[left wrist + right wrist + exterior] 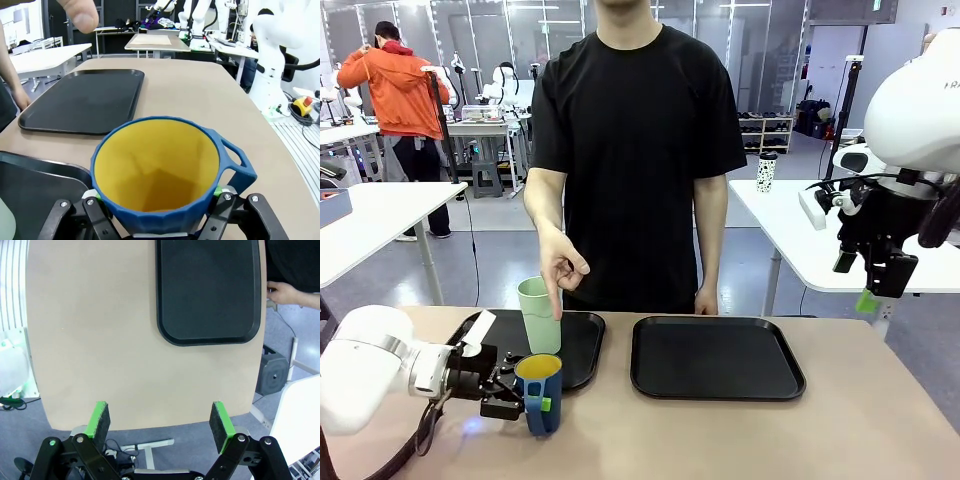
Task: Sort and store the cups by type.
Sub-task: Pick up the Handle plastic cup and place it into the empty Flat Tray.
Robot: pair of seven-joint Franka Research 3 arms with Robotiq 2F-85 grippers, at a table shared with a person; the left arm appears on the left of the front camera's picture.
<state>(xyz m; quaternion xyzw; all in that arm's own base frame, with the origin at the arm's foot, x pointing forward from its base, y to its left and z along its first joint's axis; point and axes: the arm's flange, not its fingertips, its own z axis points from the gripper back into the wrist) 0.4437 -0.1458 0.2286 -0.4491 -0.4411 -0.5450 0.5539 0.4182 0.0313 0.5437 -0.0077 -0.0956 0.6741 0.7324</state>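
1. The blue mug (pixel 539 392), yellow inside, stands upright on the bare table, just in front of the left tray (pixel 582 345) and touching or nearly touching its near edge.
2. The left gripper (pixel 510 392) has its fingers closed on the mug's wall from the side, green pads pressed low on either flank in the left wrist view; the handle (pixel 239 165) sticks out free to one side.
3. Judged by its look, the mug is stiff, light plastic with a faceted wall. It should hold well across the body, and the handle is best left alone.
4. The green tumbler (pixel 540 314) stands upright on the left tray, just behind the mug, tall and narrow, so likely easy to tip.
5. The person's hand (pixel 561 263) hangs just above the tumbler, a finger pointing down.
6. The right tray (pixel 716 357) lies beside the left tray.
7. The right gripper (pixel 873 283) hangs high, well to the right of the right tray, fingers spread wide and holding nothing.
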